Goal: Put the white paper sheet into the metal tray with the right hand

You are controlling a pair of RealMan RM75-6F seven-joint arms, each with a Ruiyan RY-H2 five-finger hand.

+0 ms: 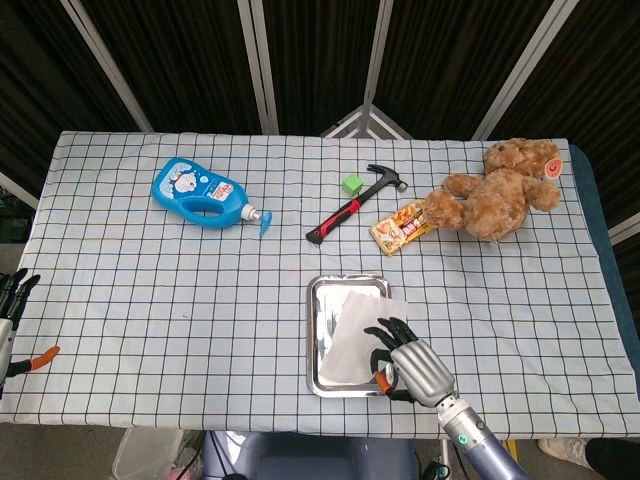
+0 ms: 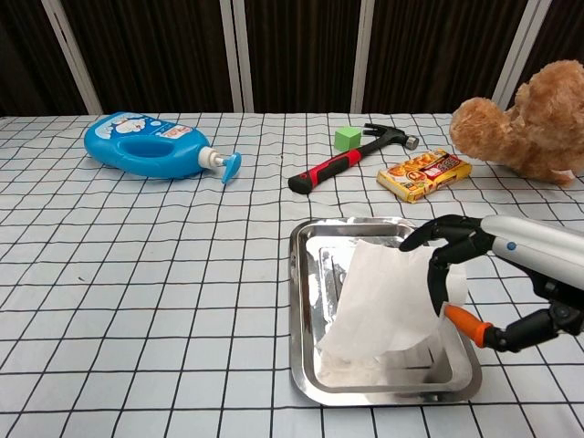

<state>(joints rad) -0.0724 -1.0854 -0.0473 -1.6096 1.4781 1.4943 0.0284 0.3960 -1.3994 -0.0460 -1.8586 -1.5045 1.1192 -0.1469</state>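
Note:
The white paper sheet (image 1: 358, 328) (image 2: 383, 301) lies mostly inside the metal tray (image 1: 318, 330) (image 2: 306, 301) at the table's near middle. Its right side is lifted over the tray's right rim. My right hand (image 1: 412, 362) (image 2: 461, 274) sits at that rim and pinches the sheet's right edge, with its dark fingers (image 2: 436, 274) on top and the orange-tipped thumb just below. My left hand (image 1: 10, 305) hangs off the table's left edge with its fingers apart and nothing in them; the chest view does not show it.
A blue bottle (image 1: 200, 193) (image 2: 146, 146) lies at the far left. A red-handled hammer (image 1: 350, 208) (image 2: 342, 162), a green cube (image 1: 351, 184) (image 2: 348, 138), a snack box (image 1: 400, 227) (image 2: 424, 174) and a teddy bear (image 1: 500, 190) (image 2: 529, 123) lie beyond the tray.

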